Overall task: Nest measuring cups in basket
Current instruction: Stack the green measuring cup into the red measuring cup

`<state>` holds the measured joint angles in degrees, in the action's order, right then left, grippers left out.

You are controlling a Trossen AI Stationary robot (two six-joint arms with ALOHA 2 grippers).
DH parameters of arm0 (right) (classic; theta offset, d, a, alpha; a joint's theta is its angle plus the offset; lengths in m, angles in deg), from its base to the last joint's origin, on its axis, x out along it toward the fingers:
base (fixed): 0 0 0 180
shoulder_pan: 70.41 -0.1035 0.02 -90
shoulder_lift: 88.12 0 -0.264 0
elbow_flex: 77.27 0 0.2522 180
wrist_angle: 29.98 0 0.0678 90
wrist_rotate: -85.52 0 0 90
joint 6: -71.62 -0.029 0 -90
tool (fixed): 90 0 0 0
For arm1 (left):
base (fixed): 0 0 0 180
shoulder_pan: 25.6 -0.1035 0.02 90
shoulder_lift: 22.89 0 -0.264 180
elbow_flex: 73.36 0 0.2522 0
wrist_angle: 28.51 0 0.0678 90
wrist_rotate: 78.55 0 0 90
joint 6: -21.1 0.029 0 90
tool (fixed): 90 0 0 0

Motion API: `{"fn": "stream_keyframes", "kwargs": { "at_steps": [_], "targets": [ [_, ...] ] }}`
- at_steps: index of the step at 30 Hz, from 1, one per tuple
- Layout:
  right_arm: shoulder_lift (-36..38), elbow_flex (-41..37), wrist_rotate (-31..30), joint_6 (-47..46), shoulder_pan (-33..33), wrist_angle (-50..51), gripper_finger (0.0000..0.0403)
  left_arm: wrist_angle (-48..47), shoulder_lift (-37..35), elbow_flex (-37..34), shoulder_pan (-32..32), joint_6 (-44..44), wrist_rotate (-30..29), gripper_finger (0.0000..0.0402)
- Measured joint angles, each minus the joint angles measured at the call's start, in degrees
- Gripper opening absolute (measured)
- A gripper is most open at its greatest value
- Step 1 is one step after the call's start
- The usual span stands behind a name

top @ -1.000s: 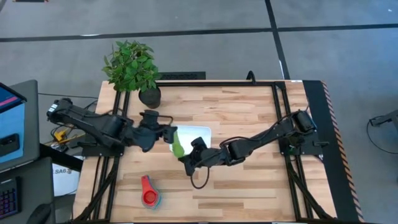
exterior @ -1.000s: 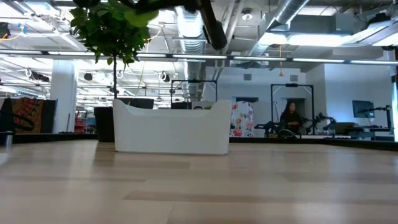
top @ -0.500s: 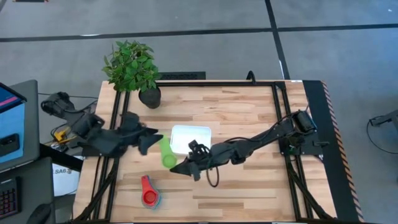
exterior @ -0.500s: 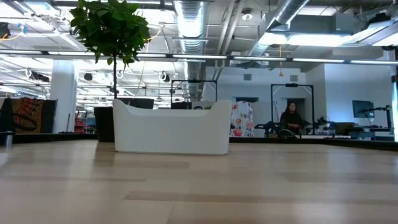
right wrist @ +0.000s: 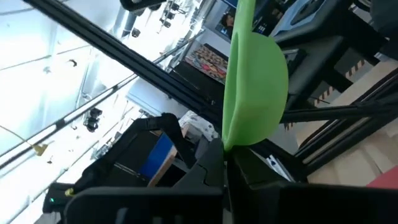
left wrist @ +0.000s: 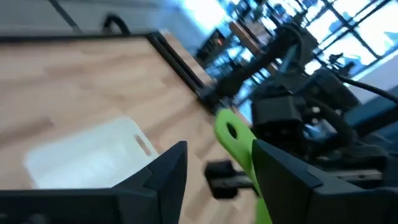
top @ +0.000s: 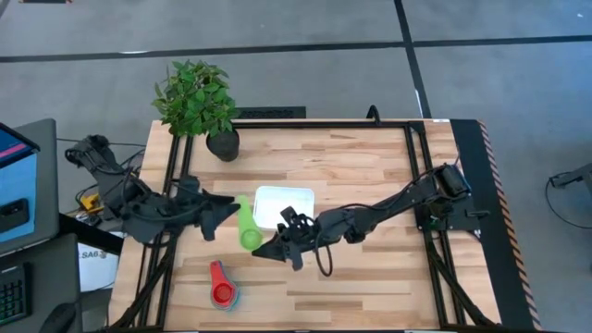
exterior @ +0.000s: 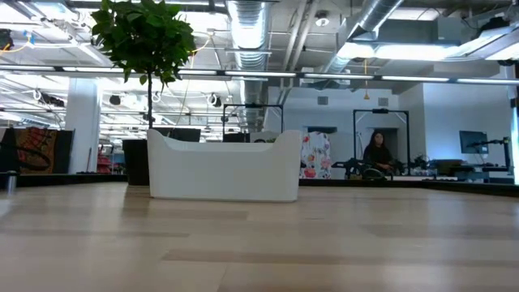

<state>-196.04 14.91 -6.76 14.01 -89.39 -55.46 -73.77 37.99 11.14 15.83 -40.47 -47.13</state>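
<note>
Green cup [top: 247, 225] has moved. A second ago it sat at the near-left edge of the basket [top: 285, 190], between the two pincers. Now it lies clear of the basket, just beside its left side, over bare bench [top: 370, 166]. The left arm has swung back toward the bench's left edge. Left pincer [top: 215, 213] now sits near the cup's handle end, and in the left wrist view the green handle runs close past it. Whether it grips the handle or has released it I cannot tell. Right pincer [top: 268, 248] has followed the cup out and up. It is clenched on the cup's rim, which the right wrist view shows plainly, with the green bowl standing up out of the closed jaws. The basket interior looks bare white from above, and the low view shows nothing rising over its wall. A red cup [top: 220, 289] lies well apart near the front edge, with something light blue under it, possibly another cup. No other cups are seen. Judgement: the green cup has drifted away from the basket rather than into it, so this looks like a handover or regrip, not a placement. Nesting is barely begun.
</note>
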Motion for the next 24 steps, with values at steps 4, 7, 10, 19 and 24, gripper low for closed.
{"fn": "stream_keyframes", "kwargs": {
  "at_steps": [4,7,10,19,24],
  "targets": [
    [0.0,0.0,0.6,2.7,0.0,0.0,0.0011,2.9,0.0,0.0,-1.3,-3.7,4.9,0.0161],
    [0.0,0.0,0.9,3.8,0.0,0.2,0.0011,5.2,0.0,0.0,-1.8,-4.1,5.3,0.016],
    [0.0,0.0,0.9,4.2,-0.1,0.3,0.0012,7.3,0.0,0.0,-2.3,-4.0,5.9,0.0156],
    [0.0,0.0,1.0,5.0,-0.6,0.5,0.0014,8.9,0.2,0.0,-2.0,-5.6,5.5,0.0015],
    [0.0,0.0,2.3,2.0,-0.4,1.6,0.004,8.0,0.6,0.0,-1.9,-5.9,7.4,0.0004]
  ]
}}
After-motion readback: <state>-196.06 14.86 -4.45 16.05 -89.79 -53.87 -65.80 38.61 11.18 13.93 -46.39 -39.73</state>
